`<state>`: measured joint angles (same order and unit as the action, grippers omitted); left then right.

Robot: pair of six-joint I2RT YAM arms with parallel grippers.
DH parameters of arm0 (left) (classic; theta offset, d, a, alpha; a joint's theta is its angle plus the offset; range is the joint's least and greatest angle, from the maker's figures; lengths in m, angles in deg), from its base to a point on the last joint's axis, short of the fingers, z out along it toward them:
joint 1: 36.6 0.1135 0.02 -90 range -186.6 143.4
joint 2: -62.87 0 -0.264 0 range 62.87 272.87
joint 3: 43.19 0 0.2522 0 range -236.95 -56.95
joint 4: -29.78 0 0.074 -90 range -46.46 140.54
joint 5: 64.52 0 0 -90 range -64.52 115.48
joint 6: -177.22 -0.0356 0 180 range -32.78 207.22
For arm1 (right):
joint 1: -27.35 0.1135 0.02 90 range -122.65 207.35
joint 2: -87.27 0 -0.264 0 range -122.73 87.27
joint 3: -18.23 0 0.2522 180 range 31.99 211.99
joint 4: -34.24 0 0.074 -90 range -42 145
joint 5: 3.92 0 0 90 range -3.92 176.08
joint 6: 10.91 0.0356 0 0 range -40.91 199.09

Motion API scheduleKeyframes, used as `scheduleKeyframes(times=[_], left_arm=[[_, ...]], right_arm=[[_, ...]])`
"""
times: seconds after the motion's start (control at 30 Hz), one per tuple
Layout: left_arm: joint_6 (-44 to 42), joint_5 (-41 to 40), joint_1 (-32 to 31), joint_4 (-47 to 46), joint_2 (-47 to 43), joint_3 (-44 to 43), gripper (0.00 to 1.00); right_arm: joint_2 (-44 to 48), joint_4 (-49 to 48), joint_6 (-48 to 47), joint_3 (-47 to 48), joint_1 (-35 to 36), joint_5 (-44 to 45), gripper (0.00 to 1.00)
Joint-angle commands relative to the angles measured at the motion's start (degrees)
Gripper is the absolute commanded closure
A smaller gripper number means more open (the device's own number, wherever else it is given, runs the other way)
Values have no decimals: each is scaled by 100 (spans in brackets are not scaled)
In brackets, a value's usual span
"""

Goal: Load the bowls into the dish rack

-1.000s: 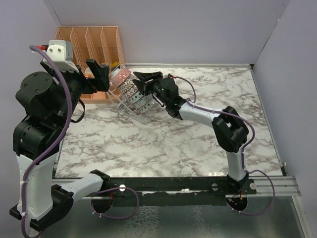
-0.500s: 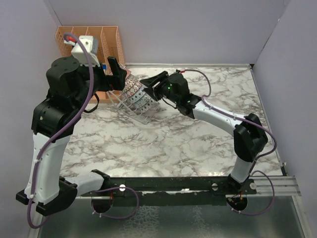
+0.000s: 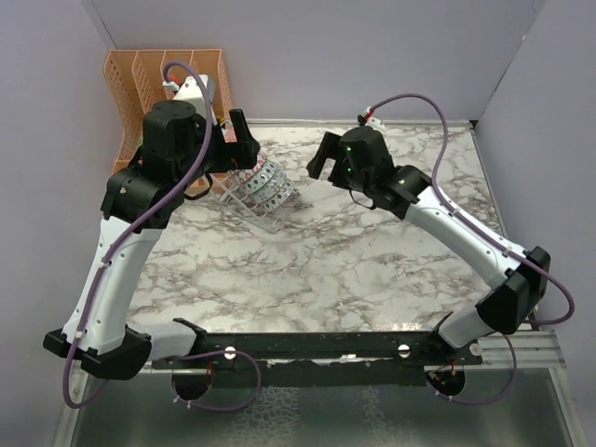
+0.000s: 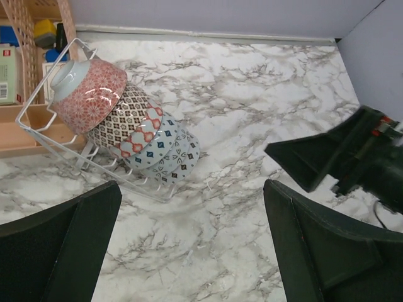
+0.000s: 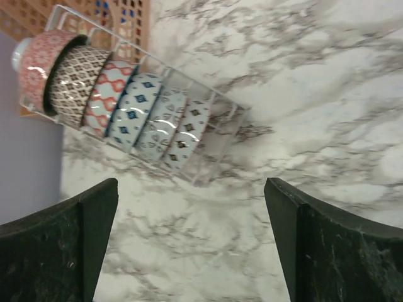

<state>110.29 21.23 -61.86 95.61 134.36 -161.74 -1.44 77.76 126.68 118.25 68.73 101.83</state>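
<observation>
Both arms have pulled back from the clear thin-barred dish rack [image 5: 221, 131]: left gripper [image 3: 240, 140] just left of it, right gripper [image 3: 321, 160] well to its right, both spread wide and empty. Six small patterned round bowls [image 5: 135, 107] stand in its slots, so loading looks done

You've got an orange organiser [image 3: 135, 74] at 10 o'clock on the marble table [image 3: 372, 261], in the far corner. The left wrist view shows a yellow item [image 4: 45, 31] and a blue item [image 4: 53, 55] in its slots; can't tell what they are.
</observation>
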Motion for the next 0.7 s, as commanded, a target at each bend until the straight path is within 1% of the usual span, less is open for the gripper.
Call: scheduleKeyframes(times=[0.0, 0.03, 0.1, 0.2, 0.27, 0.47, 0.67], left_arm=[[454, -701, -15, -476, -74, 342, 1], [613, -960, -14, -506, -62, 420, 1], [798, -1400, -15, -431, 51, 429, 1], [1017, -2003, -15, 31, 429, 141, 1], [1091, -2425, -15, 168, 603, 22, 1], [1173, -2799, -15, 40, 637, 202, 1], [1151, -2816, -19, -183, 594, 356, 1]], right_arm=[[548, 1254, -1233, 5, -17, 1219, 0], [636, 1343, -1332, -29, -17, 1414, 0], [774, 1461, -1499, -72, -23, 1529, 0], [950, 1591, -1692, -72, -38, 1567, 0], [1056, 1626, -1826, -81, -51, 1563, 0], [1325, 1614, -2123, -250, -166, 1450, 0], [1407, 1586, -2193, -285, -227, 1300, 1]])
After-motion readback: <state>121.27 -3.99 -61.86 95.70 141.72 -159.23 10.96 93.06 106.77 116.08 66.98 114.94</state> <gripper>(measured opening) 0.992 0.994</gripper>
